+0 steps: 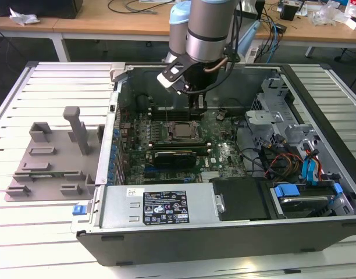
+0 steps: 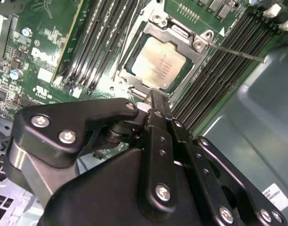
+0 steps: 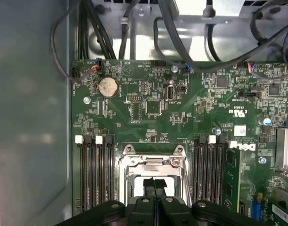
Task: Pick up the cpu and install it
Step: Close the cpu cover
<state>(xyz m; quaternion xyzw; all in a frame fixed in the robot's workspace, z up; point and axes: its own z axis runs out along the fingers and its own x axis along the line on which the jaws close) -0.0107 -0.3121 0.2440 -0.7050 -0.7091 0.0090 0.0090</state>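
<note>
Fingers [image 2: 158, 117] pressed together, tips by socket frame [image 2: 181, 34] edge — cpu [image 2: 158, 63] seated inside (memory slots [image 2: 224, 61] flanking)

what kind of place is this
Probably a robotics lab or electronics workshop: an open black desktop computer case lies on a white slatted metal table, with cable-strewn wooden desks behind.

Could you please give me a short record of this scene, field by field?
cpu: lying in the socket, silvery top up
pincer: shut, holding nothing, poised over the socket's edge
motherboard: green, inside the open computer case
gray fixture: on the slatted table, outside the case, at the exterior view's left
</note>
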